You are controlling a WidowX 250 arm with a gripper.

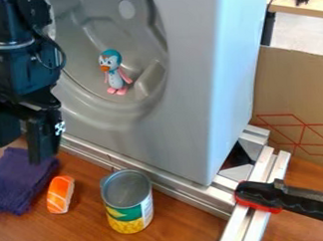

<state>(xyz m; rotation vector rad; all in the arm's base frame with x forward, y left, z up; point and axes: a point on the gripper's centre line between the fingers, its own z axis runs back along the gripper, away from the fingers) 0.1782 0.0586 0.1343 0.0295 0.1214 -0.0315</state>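
Nearest the camera, an opened-looking tin can [128, 201] stands upright on the brown wooden tabletop [184, 224], its bare metal end facing up and a green, yellow and white label around its side. Just to its left lies a toy salmon sushi piece [61, 195], orange with pale stripes along its top and white showing at the side. Beyond that, at the left edge of the view, a dark purple cloth [20, 179] is spread in a rumpled, folded heap on the wood, near the sushi.

Over the cloth hangs the black gripper [23, 153], pointing down. It is open, its two fingers standing apart with a gap between them.

Behind rises a large grey moulded unit [184, 104] with a rounded recess in its face. Inside the recess, toward its lower part, a toy penguin [114, 73] is upright, with a blue head, an orange beak and pink feet. Silver metal rails [187, 194] run along the foot of the unit, and a black and red clamp [260, 195] sits across them at the right. Farther back is a brown cardboard panel [289, 88] marked with red lines.
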